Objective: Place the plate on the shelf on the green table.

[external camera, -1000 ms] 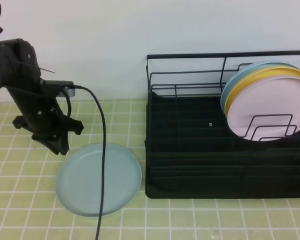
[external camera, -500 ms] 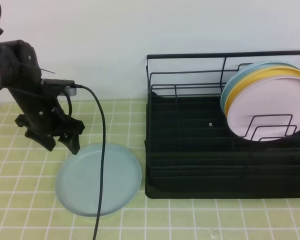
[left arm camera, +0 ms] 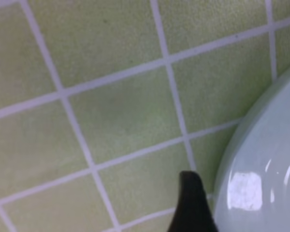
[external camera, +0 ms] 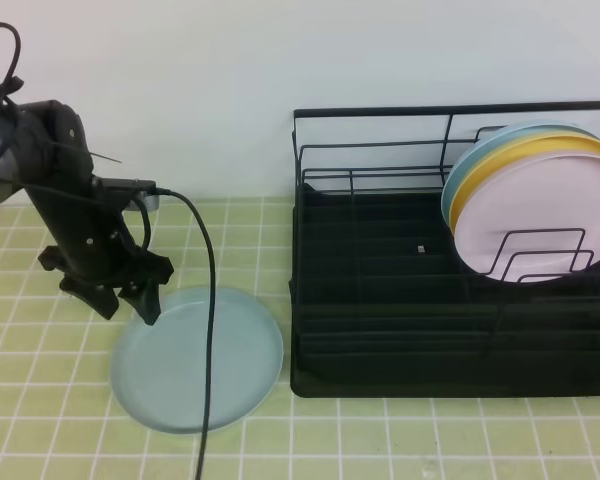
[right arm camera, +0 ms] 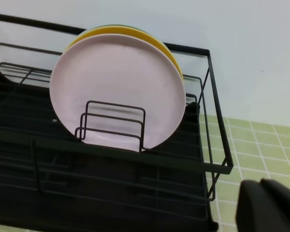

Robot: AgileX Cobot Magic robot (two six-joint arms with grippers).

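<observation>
exterior high view, left to right: the left claw hangs with its fingers spread apart over the far-left rim of the plate, gripping nothing. that plate lies flat on the green tabletop, just left of the shelf. at the shelf's right end a pink plate leans with a yellow plate and a blue plate behind it. the right claw is pressed together, empty. nothing is done: grasp, lift and racking all remain.
</observation>
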